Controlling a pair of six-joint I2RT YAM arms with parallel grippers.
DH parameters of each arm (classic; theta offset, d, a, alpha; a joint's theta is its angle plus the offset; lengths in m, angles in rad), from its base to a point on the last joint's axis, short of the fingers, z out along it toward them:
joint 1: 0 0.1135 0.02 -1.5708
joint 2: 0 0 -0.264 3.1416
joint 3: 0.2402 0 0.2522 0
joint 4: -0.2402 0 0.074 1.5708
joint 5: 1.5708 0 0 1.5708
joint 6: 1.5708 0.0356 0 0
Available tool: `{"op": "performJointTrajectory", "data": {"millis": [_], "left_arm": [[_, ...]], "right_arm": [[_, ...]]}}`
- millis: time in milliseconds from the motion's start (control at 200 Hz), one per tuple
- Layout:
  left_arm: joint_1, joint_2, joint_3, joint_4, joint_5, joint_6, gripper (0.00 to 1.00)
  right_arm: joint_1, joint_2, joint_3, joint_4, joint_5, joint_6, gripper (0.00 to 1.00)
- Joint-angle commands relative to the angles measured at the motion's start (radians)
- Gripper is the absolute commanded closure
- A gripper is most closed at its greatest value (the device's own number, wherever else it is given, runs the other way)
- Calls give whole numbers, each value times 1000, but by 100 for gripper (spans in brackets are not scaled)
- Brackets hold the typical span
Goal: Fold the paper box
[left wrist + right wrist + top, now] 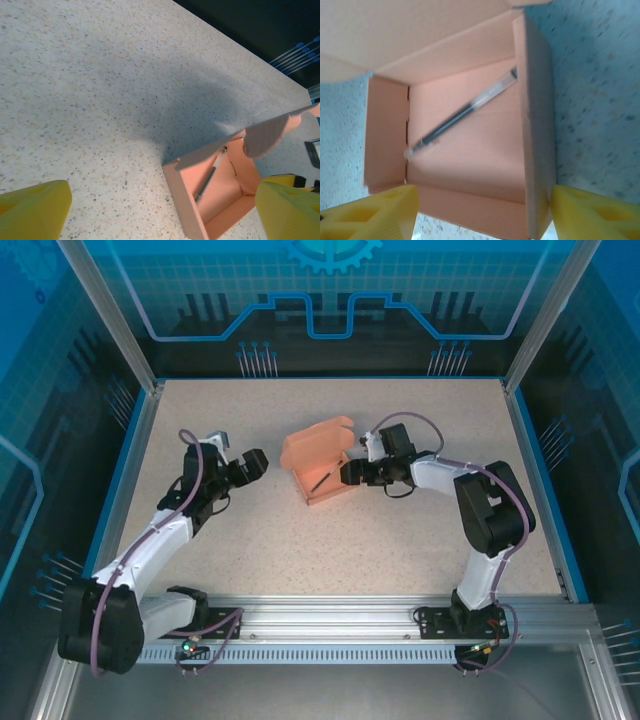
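The salmon-pink paper box (322, 472) stands mid-table as an open-topped rectangular box, its lid flap (318, 443) raised at the back. In the right wrist view I look straight down into the box (470, 165). My right gripper (482, 210) is open, with its yellow fingers (592, 212) spread past both ends of the near wall. The right finger touches the outside of the side wall. My left gripper (162, 195) is open over bare table just left of the box (187, 200), and is also visible from above (250, 462).
A thin dark pen (462, 112) lies diagonally on the box floor, also seen in the left wrist view (205, 182). The speckled table (400, 540) is bordered by a blue rim and metal posts. An aluminium rail (330, 625) runs along the near edge.
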Motion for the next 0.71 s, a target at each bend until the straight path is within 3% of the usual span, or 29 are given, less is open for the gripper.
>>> {"op": "performJointTrajectory", "data": {"millis": [0, 125, 360, 505, 700], "left_arm": [[1, 36, -4, 125, 104, -1, 7], [-28, 79, -24, 201, 133, 46, 9], [-96, 168, 4, 255, 76, 247, 11], [-100, 244, 10, 340, 80, 321, 12], [-110, 334, 55, 373, 87, 434, 12]], "right_arm": [[27, -65, -38, 23, -23, 3, 30], [23, -134, -48, -21, 52, -51, 29], [-11, -191, 50, -113, 242, -254, 28], [-24, -151, 119, -100, 273, -390, 29], [-26, -61, 227, -114, 209, -534, 29]]}}
